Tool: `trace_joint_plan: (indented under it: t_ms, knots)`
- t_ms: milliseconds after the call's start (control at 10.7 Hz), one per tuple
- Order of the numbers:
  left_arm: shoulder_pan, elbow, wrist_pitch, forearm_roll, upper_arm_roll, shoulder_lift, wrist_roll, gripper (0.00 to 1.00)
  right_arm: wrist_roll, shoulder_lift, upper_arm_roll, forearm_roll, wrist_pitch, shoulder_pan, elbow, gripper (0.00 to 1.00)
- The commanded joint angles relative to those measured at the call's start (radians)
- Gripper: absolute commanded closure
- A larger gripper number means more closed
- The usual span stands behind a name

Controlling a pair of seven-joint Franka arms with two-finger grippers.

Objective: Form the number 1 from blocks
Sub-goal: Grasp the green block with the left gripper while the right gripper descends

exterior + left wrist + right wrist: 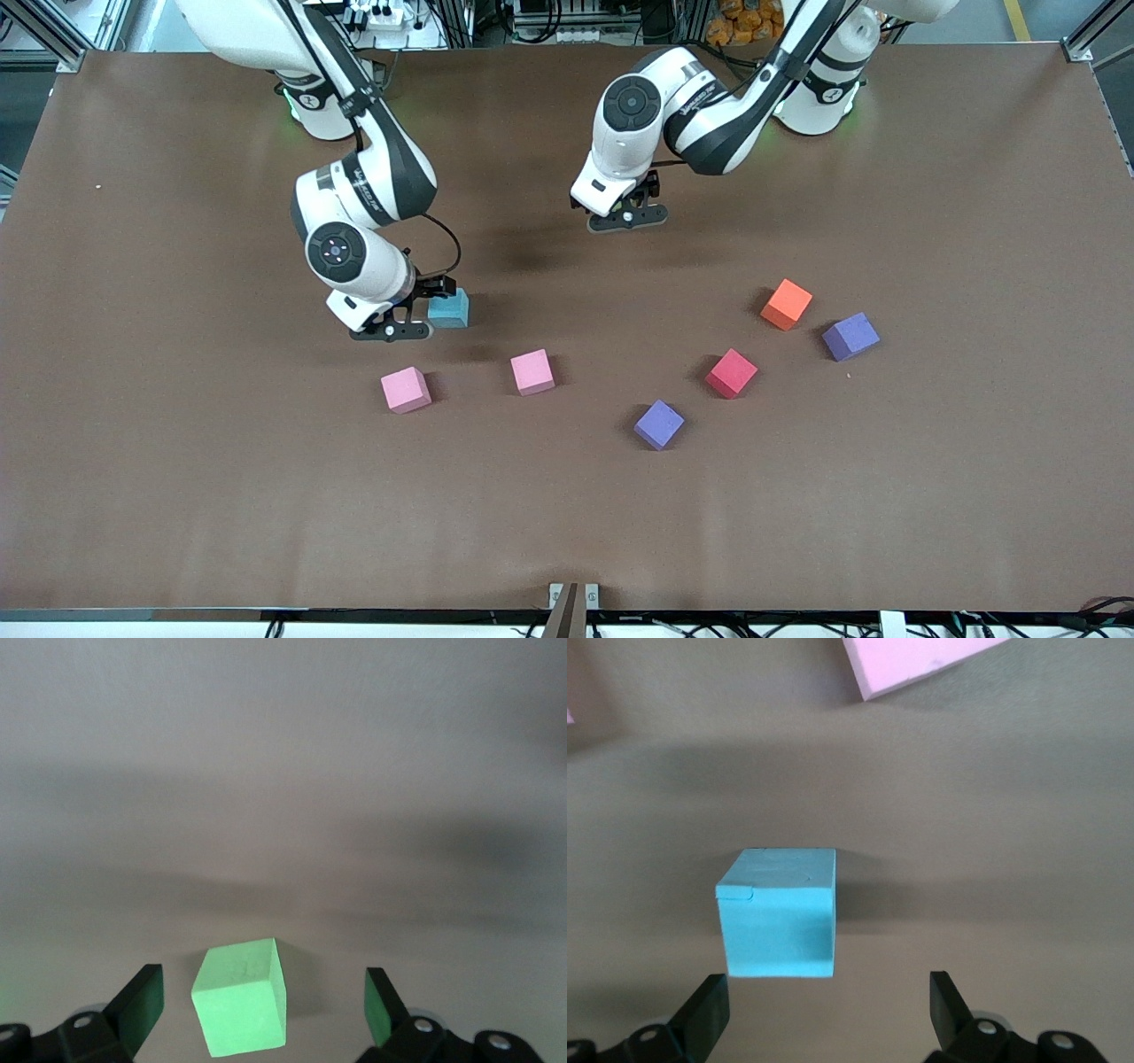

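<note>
Clearly both arms are low over the brown worktop (177,496), each with a block in front of its open claw. The right gripper (824,1010) stands with fingers spread wide and holding nothing; the light blue matte foam cube (780,914) sits on the worktop just ahead of it, not yet between the pads. The left gripper (264,1014), toward the middle of the worktop's robot-side edge, is likewise wide open and empty, with the green matte foam cube (241,997) resting on the worktop below its fingers, not yet between them and turned at a slant to them.

Loose nearer the front camera lie two pink foam cubes (406,390), two purple foam cubes (658,424), a red foam cube (732,373) and an orange foam cube (786,304), all well apart.

Such cubes look light and slightly yielding, with a grippy matte skin. Taking each across two flat, parallel faces near mid-height should serve; a corner pinch would likely twist it.
</note>
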Motion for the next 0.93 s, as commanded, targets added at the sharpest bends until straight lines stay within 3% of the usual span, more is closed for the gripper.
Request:
trace_joint_plan:
  t_ms: [0, 467, 840]
  knots:
    - [-0.027, -0.019, 0.030, -0.024, -0.007, 0.041, -0.059, 0.00, -0.023, 0.037, -0.007, 0.017, 0.044, 0.024, -0.001, 0.00]
    - [-0.042, -0.076, 0.039, -0.024, -0.037, 0.058, -0.070, 0.00, -0.010, 0.074, -0.007, 0.045, 0.101, 0.068, 0.004, 0.00]
    - [-0.041, -0.137, 0.153, -0.024, -0.057, 0.075, -0.070, 0.00, -0.007, 0.120, -0.007, 0.045, 0.156, 0.081, 0.001, 0.00]
